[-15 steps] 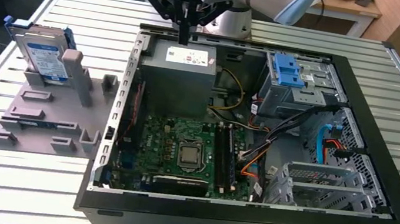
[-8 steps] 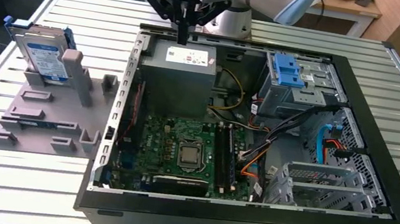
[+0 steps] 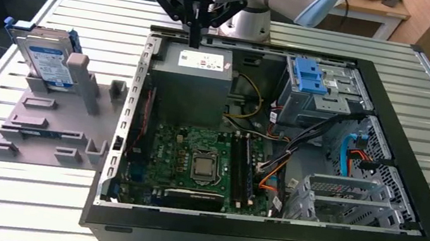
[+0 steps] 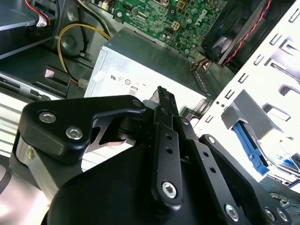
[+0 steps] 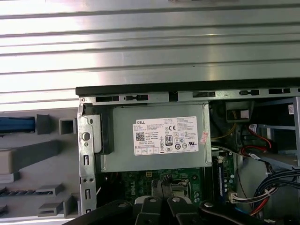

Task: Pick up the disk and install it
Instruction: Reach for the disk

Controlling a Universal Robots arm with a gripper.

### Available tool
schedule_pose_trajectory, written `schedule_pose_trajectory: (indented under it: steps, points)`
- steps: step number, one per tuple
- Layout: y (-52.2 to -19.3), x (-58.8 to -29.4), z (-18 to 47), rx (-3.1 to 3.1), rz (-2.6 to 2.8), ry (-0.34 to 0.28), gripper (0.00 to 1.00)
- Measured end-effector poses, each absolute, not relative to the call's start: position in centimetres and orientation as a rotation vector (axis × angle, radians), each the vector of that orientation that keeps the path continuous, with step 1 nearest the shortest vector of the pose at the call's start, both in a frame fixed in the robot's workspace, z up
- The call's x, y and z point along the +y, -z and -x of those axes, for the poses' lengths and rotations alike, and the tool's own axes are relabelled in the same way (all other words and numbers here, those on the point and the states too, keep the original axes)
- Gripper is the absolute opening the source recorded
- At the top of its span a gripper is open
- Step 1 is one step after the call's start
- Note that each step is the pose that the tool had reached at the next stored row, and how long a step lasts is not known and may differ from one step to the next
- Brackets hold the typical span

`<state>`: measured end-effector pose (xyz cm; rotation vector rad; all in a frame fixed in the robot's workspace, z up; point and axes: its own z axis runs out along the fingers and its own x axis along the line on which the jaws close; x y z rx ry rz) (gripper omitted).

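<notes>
The disk [image 3: 43,58], silver with a white-and-blue label and a blue frame, stands on edge in a grey holder [image 3: 52,128] on the exterior view's left, beside the open computer case [image 3: 267,230]. Its blue frame edge [image 5: 16,124] shows in the first wrist view. My gripper [image 3: 195,42] hangs over the case's far rim, above the grey power-supply box [image 3: 193,85], well to the right of the disk. The fingers are shut with nothing between them. The gripper [image 4: 161,93] also shows close up in the second wrist view, and the gripper [image 5: 161,182] in the first wrist view sits over the motherboard edge.
Inside the case lie the green motherboard [image 3: 200,163], bundled cables [image 3: 298,139] and a metal drive cage with a blue latch [image 3: 310,75] at the far right. The slatted metal table [image 3: 8,192] extends around the case. The power-supply box [image 5: 154,136] carries a white sticker.
</notes>
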<state>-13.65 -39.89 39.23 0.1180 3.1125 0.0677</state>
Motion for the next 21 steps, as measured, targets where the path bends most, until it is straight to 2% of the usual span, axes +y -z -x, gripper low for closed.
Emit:
schedule_pose_trajectory:
  steps: [21]
  points:
    - [-39.21, -39.89, 14.31, 3.113, -0.118, -0.068, 0.11]
